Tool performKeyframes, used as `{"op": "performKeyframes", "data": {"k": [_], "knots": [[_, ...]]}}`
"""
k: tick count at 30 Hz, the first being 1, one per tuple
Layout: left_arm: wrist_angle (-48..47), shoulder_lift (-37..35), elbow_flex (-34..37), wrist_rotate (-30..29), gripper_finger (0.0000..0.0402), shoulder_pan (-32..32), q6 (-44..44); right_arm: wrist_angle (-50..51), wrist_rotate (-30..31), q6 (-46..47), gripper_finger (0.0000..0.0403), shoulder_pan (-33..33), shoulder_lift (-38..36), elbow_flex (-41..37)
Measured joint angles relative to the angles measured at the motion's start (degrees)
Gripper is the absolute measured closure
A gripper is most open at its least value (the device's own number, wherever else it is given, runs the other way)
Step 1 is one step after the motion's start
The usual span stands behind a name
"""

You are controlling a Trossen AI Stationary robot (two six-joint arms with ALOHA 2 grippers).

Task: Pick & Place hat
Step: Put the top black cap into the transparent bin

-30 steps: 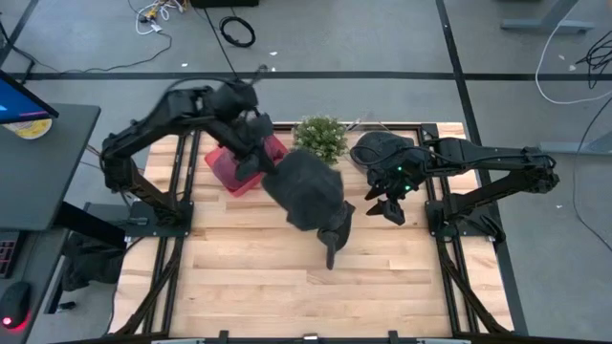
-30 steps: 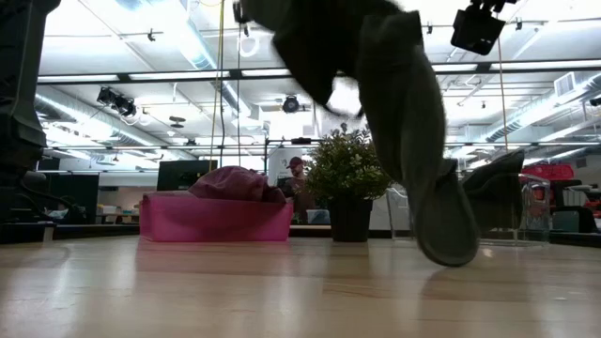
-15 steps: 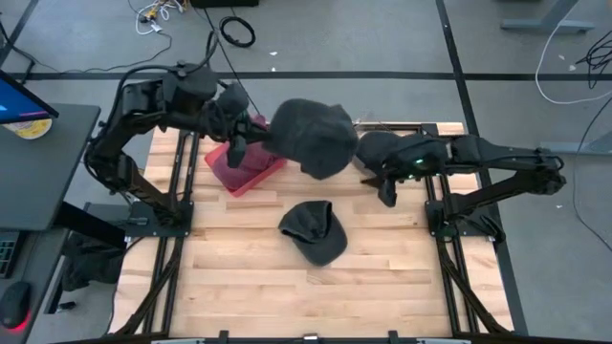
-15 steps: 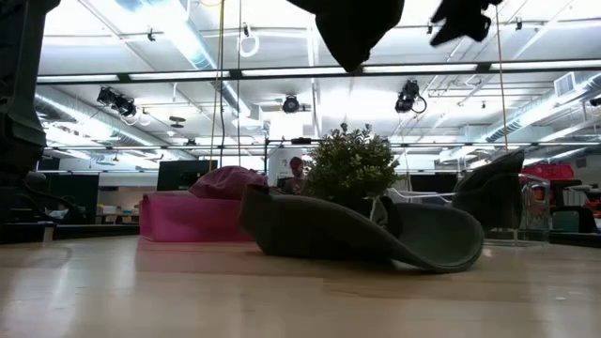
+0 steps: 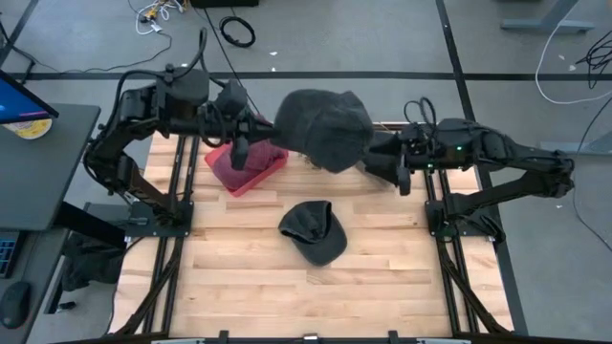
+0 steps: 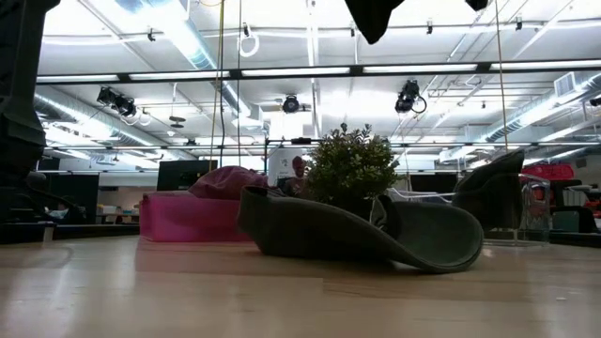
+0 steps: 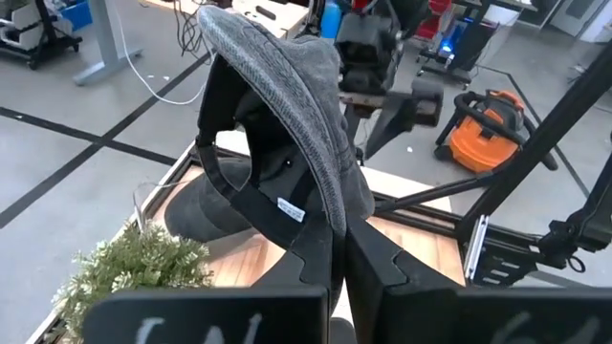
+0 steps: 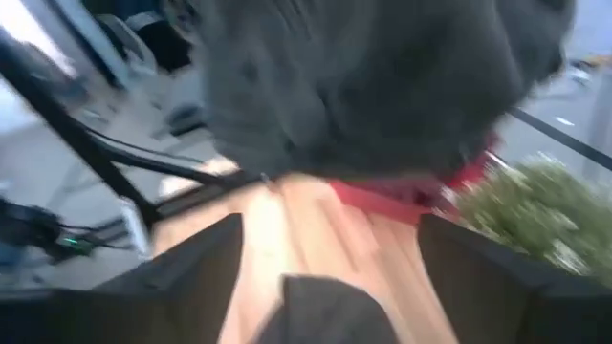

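Observation:
My left gripper (image 7: 339, 250) is shut on a dark grey hat (image 5: 323, 129), held high above the table's far middle. The hat's lowest tip shows at the top of the low view (image 6: 374, 14). A second dark grey hat (image 5: 314, 231) lies on the table's middle, its underside on the wood, and shows in the low view (image 6: 357, 230). My right gripper (image 8: 330, 239) is open and empty, to the right of the held hat near the far right (image 5: 402, 178). My left gripper pinches the held hat's edge (image 7: 335, 205) between its two fingers, which come level from the table's left. The hat is lifted clear of the table. It stands out beyond the fingertips, with its hollow inside (image 7: 251, 143) turned toward the wrist camera.
A pink bin (image 5: 245, 164) holding a maroon cloth stands at the far left. A small potted plant (image 6: 349, 169) stands at the far middle, hidden under the held hat in the high view. Another dark hat (image 6: 493, 192) sits at the far right.
My left gripper has risen from high over the table's middle and gone toward the far edge with one hat. A second hat that hung there has dropped and now lies on the table. My right gripper has moved toward the far edge and turned toward the held hat.

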State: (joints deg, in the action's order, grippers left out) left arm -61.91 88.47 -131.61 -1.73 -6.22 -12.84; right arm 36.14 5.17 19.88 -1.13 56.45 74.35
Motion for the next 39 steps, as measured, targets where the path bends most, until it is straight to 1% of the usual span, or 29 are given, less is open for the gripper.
{"op": "performKeyframes", "data": {"k": [1,4,7,9,12,16,19,21,23,24,26,29,32,34,36,37,38,39], "knots": [[0.0,0.0,0.0,-0.05,0.039,0.11,0.04,-1.37,-1.16,0.02,0.0073,0.0,-0.28,0.0],[0.71,0.0,0.0,-0.03,0.039,0.11,0.77,-6.01,-1.73,0.64,0.0031,0.09,-0.92,0.0],[2.61,0.01,0.0,0.26,0.039,0.11,1.95,-9.25,-1.62,1.24,0.0007,-0.29,-0.76,0.0],[4.51,0.0,0.0,0.62,0.039,0.11,2.91,-11.55,-1.6,2.18,0.001,-1.15,-0.09,0.0],[6.17,0.26,-0.02,3.14,0.039,0.11,4.63,-15.37,-1.6,3.63,0.0019,-2.42,1.02,0.0],[5.25,0.59,0.04,3.49,0.039,0.11,6.25,-23.38,-1.96,3.67,0.0019,-2.99,2.07,0.0],[5.51,0.46,0.04,3.07,0.039,0.09,7.99,-29.03,-5.88,4.26,0.0021,-3.69,2.8,0.0],[6.06,0.46,0.04,-0.2,0.039,0.11,9.37,-31.9,-9.53,7.29,0.0032,-4.19,3.39,0.0],[5.86,0.46,0.04,-3.91,0.039,0.04,10.69,-34.44,-13.05,11.06,0.0052,-4.74,4.35,0.0],[5.92,0.46,0.04,-4.8,0.039,-0.24,11.51,-34.59,-14.07,12.51,0.0065,-4.93,4.68,0.0],[6.61,0.56,0.04,-4.67,0.039,-1.01,13.13,-34.51,-14.43,14.48,0.0092,-5.33,5.44,0.0],[8.37,0.9,0.04,-2.0,0.039,-2.17,14.87,-34.94,-14.56,15.6,0.0141,-6.28,6.58,0.0],[8.36,0.95,0.03,-0.54,0.0386,-3.44,16.49,-36.95,-14.67,15.81,0.0212,-7.01,7.27,0.0],[7.72,1.16,0.0,-0.52,0.0383,-4.21,16.82,-38.92,-14.92,16.11,0.0275,-7.14,7.31,0.0],[6.39,1.32,0.02,-0.19,0.0383,-5.1,16.89,-40.87,-15.92,15.66,0.0349,-7.15,7.3,0.0],[5.91,1.45,0.02,0.07,0.0385,-5.47,16.79,-41.71,-16.6,15.23,0.0374,-7.15,7.3,-0.02],[5.73,1.56,-0.02,0.24,0.0387,-5.74,16.62,-42.81,-17.28,15.05,0.0383,-7.15,7.3,-0.06],[5.35,1.62,-0.02,0.34,0.0389,-6.02,16.48,-43.61,-17.7,15.47,0.0383,-7.14,7.3,-0.07]]}}
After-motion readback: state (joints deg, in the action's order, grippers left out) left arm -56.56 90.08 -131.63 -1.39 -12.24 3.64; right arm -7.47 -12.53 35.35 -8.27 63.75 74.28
